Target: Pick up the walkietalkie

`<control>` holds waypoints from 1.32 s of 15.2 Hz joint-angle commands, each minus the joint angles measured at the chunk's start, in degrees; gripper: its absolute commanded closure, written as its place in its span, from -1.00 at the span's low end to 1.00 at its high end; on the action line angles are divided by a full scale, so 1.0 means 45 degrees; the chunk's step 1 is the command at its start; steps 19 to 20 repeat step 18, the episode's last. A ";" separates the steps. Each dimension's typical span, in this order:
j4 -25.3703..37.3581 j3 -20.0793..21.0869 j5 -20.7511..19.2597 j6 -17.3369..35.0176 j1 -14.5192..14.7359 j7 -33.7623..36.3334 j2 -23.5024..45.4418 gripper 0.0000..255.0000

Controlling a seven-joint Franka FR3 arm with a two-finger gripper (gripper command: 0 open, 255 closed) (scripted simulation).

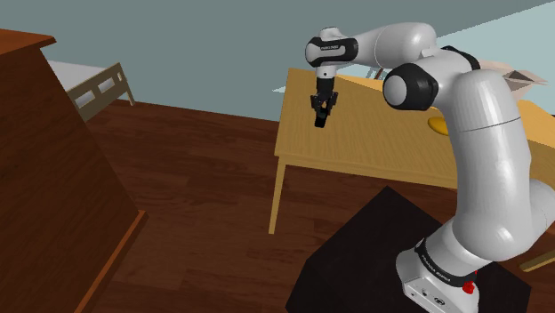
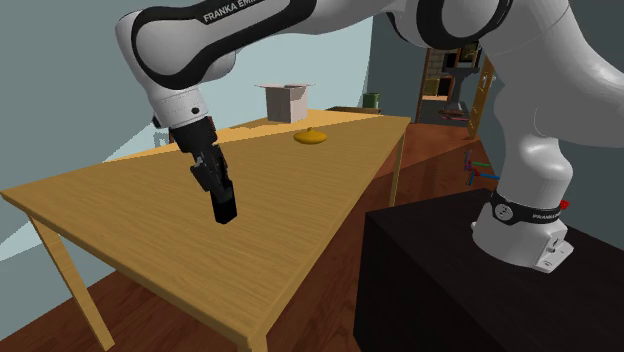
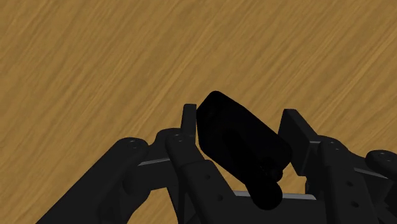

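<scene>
1. The claw point(image 2: 212, 180) is clasping the black walkietalkie point(image 2: 226, 206), narrowed onto it, with its two fingers point(image 3: 188, 121) pressing against opposite sides of the body.
2. In the wrist view the walkietalkie is sitting tilted between those fingers, and the wood-grain counter point(image 3: 95, 63) is showing behind it.
3. In the second exterior view the walkietalkie is hanging below the claw, its free end pointing toward 5 o'clock, over the near half of the counter. Whether that end is touching the wood I cannot tell.
4. In the shoulder view the claw is hanging near the counter's edge, at about 11 o'clock from the black stand point(image 1: 356, 258).
5. The white arm point(image 2: 190, 40) is arching over the counter and coming down to the claw from 11 o'clock in the second exterior view.
6. An open white box point(image 2: 285, 100) is standing at the counter's far end, at 1 o'clock from the claw and well apart from it.
7. A yellow object point(image 2: 312, 137) is lying near the box, at 5 o'clock from it.
</scene>
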 commanded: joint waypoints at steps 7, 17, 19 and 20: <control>0.0551 -0.0009 -0.0034 -0.0845 0.0004 0.0043 -0.0282 1.00; 0.1914 -0.0032 -0.0071 -0.2322 -0.0110 0.0089 -0.0410 1.00; 0.1919 -0.0031 -0.0070 -0.2324 -0.0110 0.0089 -0.0408 1.00; 0.1919 -0.0031 -0.0070 -0.2324 -0.0110 0.0089 -0.0408 1.00</control>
